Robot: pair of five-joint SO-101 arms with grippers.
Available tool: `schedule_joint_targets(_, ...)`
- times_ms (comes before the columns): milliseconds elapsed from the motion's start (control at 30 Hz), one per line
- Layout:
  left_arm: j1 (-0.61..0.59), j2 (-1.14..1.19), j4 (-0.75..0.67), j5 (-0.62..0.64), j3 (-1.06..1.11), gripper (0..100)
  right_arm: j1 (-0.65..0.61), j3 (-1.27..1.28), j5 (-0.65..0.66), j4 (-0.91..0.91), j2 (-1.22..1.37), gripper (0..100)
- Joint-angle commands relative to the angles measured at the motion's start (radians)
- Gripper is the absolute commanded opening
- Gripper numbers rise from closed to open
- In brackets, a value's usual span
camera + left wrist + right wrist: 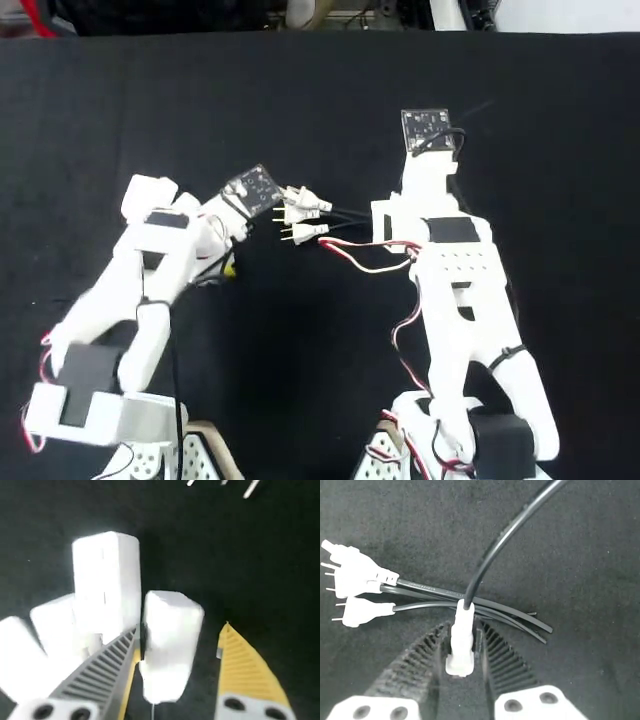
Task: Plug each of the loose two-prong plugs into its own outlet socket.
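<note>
My left arm [120,310] and right arm [465,290] are showing white shells, black motor blocks and red-and-white wires; I am seeing the left gripper [180,627] wearing one yellow ribbed finger [245,665].

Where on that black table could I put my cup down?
Bare cloth lies along the far edge of the table, on the right beyond the right arm, and near the front between it and the left arm. It is crowded in the middle, where the loose plugs and their black cables lie.
</note>
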Motion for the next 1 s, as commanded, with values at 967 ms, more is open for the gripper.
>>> schedule_joint_targets(967, 0.361, -0.858, 0.344, 0.229, 0.430, 3, 0.008, -0.002, 0.002, -0.046, 0.001, 1.3)
